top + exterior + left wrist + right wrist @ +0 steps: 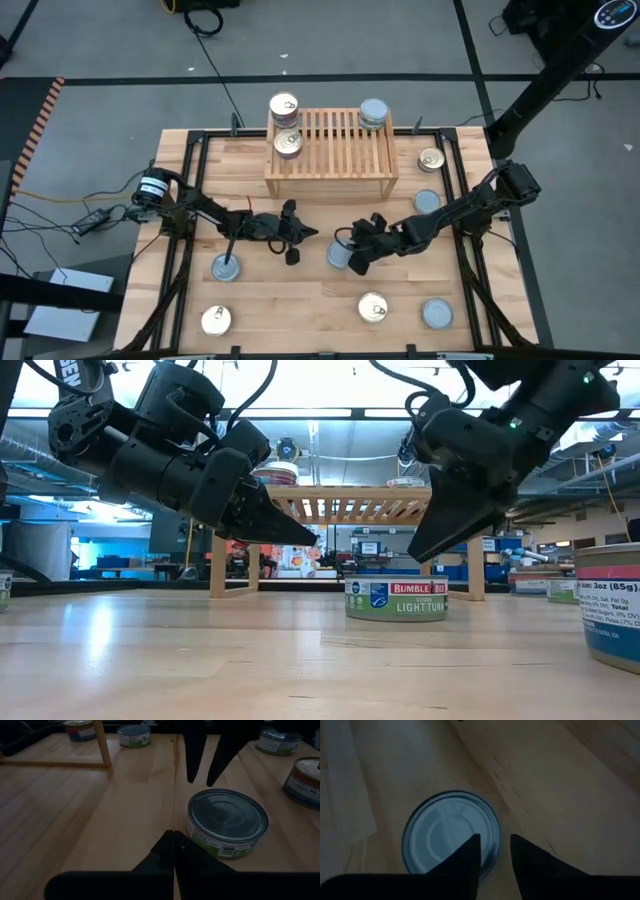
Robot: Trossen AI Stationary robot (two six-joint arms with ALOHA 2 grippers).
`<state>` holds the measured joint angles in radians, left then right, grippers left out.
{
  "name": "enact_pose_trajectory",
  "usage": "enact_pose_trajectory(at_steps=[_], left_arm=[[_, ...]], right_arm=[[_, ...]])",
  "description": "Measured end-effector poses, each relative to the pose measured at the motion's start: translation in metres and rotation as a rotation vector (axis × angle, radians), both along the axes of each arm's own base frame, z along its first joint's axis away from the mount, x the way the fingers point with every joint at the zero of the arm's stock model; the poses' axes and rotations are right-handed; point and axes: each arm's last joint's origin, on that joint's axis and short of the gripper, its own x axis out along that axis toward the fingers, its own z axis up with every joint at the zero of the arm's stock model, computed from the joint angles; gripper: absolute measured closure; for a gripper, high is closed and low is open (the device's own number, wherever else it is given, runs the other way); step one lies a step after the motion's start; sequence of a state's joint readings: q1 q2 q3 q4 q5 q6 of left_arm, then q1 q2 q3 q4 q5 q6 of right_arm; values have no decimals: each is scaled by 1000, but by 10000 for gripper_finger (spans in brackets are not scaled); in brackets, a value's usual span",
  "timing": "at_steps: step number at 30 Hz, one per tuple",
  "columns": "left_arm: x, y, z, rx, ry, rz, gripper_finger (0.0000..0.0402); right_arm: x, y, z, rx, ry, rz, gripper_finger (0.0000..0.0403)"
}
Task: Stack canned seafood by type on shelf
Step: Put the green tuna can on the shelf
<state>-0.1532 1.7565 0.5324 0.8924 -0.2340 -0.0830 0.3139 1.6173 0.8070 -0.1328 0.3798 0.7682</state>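
A silver-topped tin [338,254] stands on its base on the plank table between my two grippers. My right gripper [495,840] hovers open just above it, slanting down, with one finger over the lid [451,832] and the other at its rim; the low view shows the tips [418,557] clear of the tin [396,598]. My left gripper [303,238] is shut and empty, low over the table left of this tin [227,822]. The shelf [330,150] at the far side carries gold-topped tins [284,108] at its left and silver-topped ones [373,113] at its right.
More tins stand loose on the table: silver ones [225,267], [427,201], [437,314] and gold ones [216,320], [373,308], [431,159]. Bare planks lie between the shelf and the grippers.
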Motion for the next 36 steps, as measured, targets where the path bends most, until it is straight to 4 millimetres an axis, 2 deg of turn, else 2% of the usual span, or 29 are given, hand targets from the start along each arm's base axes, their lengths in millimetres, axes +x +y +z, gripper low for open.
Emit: enact_pose_trajectory(at_steps=[5, 13, 25, 29, 34, 36], left_arm=[[0, 0, 0, 0, 0, 0, 397], [0, 0, 0, 0, 0, 1, 397], [0, 0, 0, -1, 0, 1, 397], [0, 0, 0, -1, 0, 1, 397], [0, 0, 0, -1, 0, 1, 397], [0, 1, 0, -2, -3, 3, 397]], right_arm=[[-3, -6, -6, 4, 16, -16, 271], [-7, -14, -16, 61, -3, -19, 282], [-7, -17, -17, 88, 5, -23, 295], [-7, -18, -17, 85, 11, -20, 322], [-6, -19, -17, 53, 18, 14, 388], [-6, -19, -17, 28, 17, 35, 394]])
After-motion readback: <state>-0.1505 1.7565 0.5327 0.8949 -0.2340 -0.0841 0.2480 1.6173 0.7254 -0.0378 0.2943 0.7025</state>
